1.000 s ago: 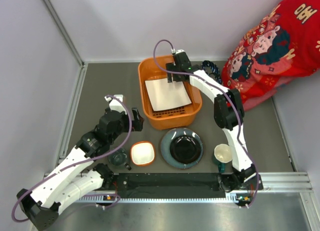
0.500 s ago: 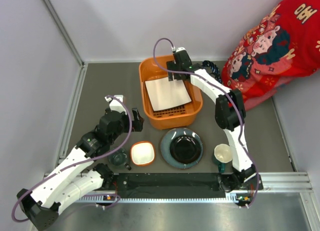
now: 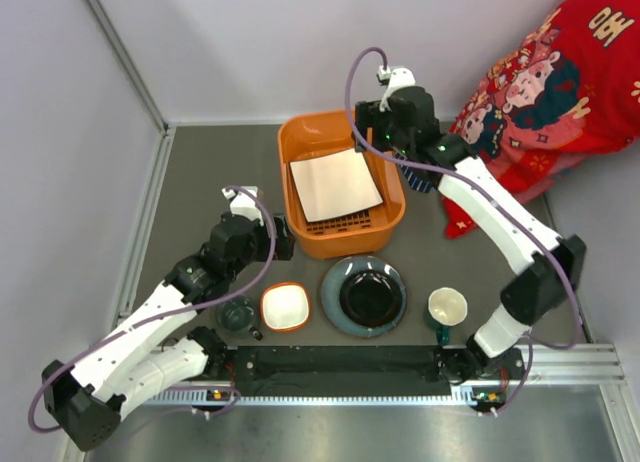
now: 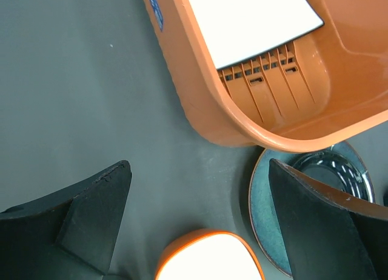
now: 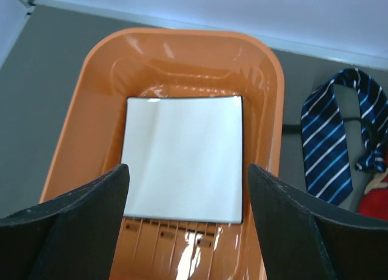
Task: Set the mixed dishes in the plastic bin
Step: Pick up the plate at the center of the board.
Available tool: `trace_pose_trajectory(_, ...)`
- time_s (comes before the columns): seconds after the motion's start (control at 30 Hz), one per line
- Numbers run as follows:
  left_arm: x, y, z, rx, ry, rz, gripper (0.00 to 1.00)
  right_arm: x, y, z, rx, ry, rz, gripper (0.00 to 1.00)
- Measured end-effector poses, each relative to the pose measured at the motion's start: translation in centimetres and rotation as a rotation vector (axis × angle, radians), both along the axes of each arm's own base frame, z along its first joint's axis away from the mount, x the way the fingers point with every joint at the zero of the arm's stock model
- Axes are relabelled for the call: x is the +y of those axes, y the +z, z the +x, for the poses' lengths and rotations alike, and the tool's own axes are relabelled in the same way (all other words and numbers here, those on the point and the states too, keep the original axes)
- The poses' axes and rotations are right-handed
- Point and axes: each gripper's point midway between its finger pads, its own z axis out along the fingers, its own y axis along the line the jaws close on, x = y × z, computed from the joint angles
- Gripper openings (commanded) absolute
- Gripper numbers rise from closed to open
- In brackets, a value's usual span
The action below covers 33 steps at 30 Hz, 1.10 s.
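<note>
The bin stands on the table with its long axis running nearly 12 to 6 in the top view, the far end leaning a touch toward 11. The white plate lies inside it, edges about in line with the walls. It covers the middle of the floor and leaves the slotted strip bare at the 6 o'clock end. The other dishes sit in a row on the table on the bin's 6 o'clock side. The cup is out at about 7 with the bowl just beside it. The round plate is near the bin's near wall, and the mug is well apart toward 4.

The left claw hangs by the bin's 7 o'clock corner, spread wide and holding nothing. The right claw hangs over the bin's far end at about 1 o'clock, well open and also empty.

Only the top view shows the cup and mug. The left wrist view looks between its fingers at the bin's rounded near corner, the bowl's edge and the round plate's rim, which sits close to the bin wall (touching or not, I cannot tell). It alone shows a blue label on the bin's outer wall. The right wrist view looks down at a slant into the bin. It shows the tie, blue with white stripes, on the table at the bin's 3 o'clock; in the top view the right arm hides most of it
</note>
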Motion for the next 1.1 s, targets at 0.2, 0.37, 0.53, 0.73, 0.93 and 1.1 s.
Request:
trace_pose_trajectory(0.2,-0.9,-0.8,0.5,0.020,-0.025,0.005,0.99,-1.0,0.2,-7.6,0.023,0.039,0.022,0.77)
trace_pose_trajectory(0.37,-1.2,-0.9,0.6,0.023,-0.039,0.010,0.99,-2.4,-3.5,-14.0,0.134,0.047,0.003,0.76)
trace_pose_trajectory(0.53,-1.4,-0.9,0.5,0.025,-0.050,0.005,0.99,-5.9,-6.5,-18.9,0.222,-0.004,0.025,0.70)
trace_pose_trajectory(0.73,-2.1,-0.9,0.2,0.032,-0.092,-0.011,0.99,-8.2,-9.9,-21.5,0.282,-0.040,0.026,0.68)
trace_pose_trajectory(0.93,-4.8,-1.3,-1.4,0.039,-0.187,0.024,0.99,-9.2,-14.2,-22.8,0.364,-0.060,-0.031,0.69)
trace_pose_trajectory(1.1,-8.1,-0.3,-4.0,0.007,-0.294,0.038,0.99,-8.9,-14.3,-22.7,0.364,-0.065,-0.012,0.69)
